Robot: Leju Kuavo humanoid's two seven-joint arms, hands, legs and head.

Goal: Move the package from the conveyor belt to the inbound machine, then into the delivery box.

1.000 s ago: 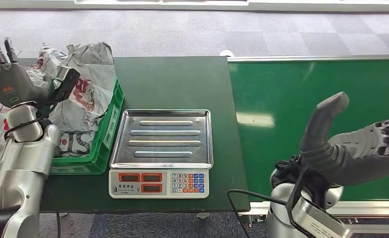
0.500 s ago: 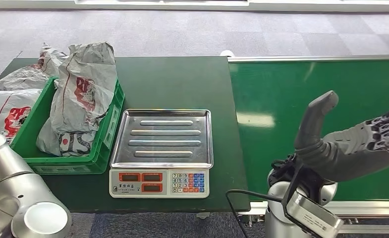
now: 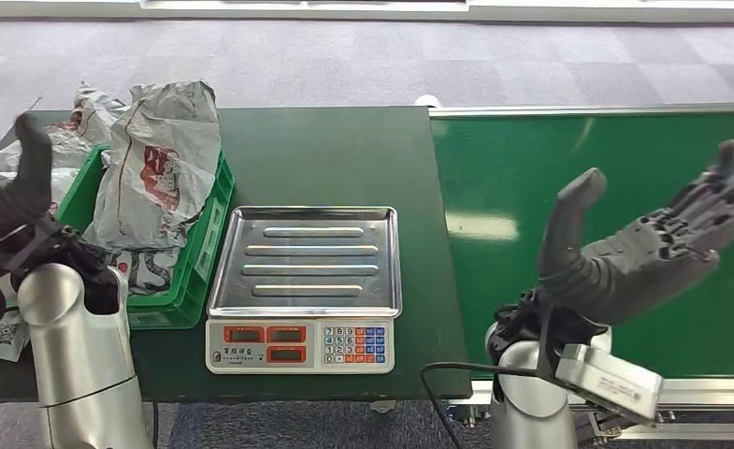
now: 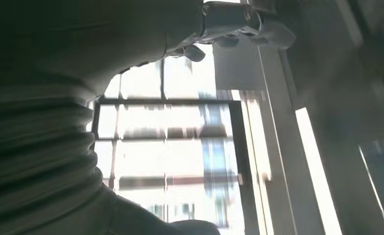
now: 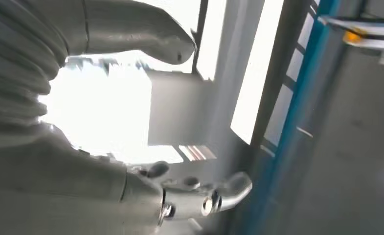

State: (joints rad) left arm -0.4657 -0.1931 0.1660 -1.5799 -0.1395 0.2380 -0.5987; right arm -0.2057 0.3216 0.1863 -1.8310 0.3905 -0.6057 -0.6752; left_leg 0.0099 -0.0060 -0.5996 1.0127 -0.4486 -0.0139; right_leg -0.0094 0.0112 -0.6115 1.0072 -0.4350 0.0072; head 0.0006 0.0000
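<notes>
Right hand [image 3: 657, 253] spread, empty, over bare belt [image 3: 625, 168]; left hand [image 3: 7, 192] state unclear. Scale [image 3: 304, 281] vacant; bags [image 3: 157, 168] already in crate [image 3: 194, 271].

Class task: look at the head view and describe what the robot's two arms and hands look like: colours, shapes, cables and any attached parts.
Both arms are smooth silver cylinders. The right hand is dark grey, with a thick rounded thumb and darker jointed fingers. Black cables loop around its wrist, and a silver box sits just below. The left hand is dark grey too, with black cables at its wrist.
</notes>
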